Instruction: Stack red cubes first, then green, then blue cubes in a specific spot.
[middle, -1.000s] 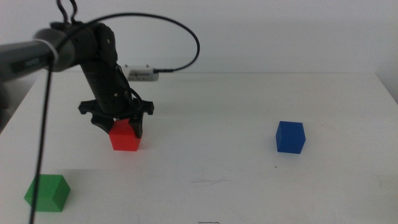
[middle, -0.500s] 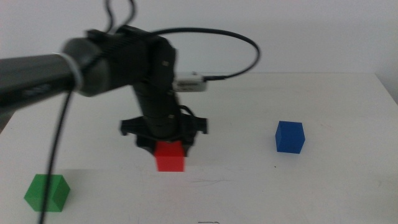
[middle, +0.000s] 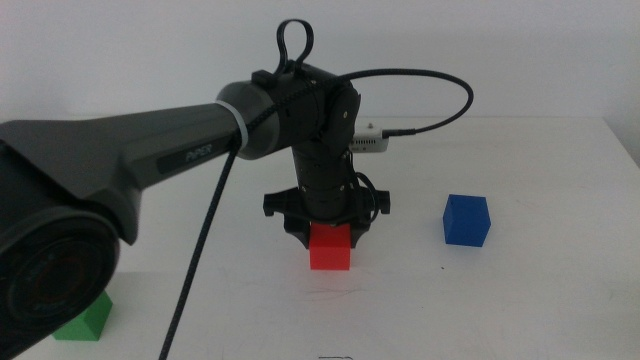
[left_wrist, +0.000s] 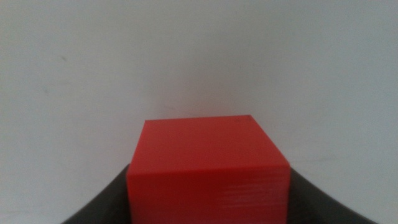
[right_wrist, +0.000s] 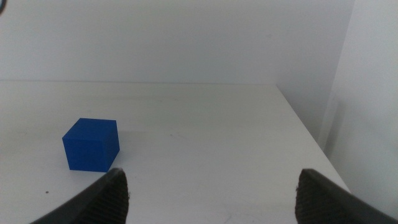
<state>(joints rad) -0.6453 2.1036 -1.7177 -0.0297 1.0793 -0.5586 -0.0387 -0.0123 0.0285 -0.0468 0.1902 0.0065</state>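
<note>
My left gripper (middle: 328, 240) is shut on the red cube (middle: 330, 247) near the middle of the table, the cube at or just above the white tabletop. In the left wrist view the red cube (left_wrist: 208, 167) fills the space between the dark jaws. Over to the right stands the blue cube (middle: 467, 220), which the right wrist view also shows as the blue cube (right_wrist: 91, 144) ahead of my open right gripper (right_wrist: 211, 193). The green cube (middle: 85, 320) lies at the front left, partly hidden behind the left arm. The right arm is out of the middle view.
A small white device (middle: 366, 142) with a black cable is mounted on the left arm near its wrist. The table's right edge (right_wrist: 305, 134) runs close to the right gripper, with a white wall beyond.
The left arm has carried the red cube rightward, from the left part of the table to near its middle. The blue and green cubes have not moved.
</note>
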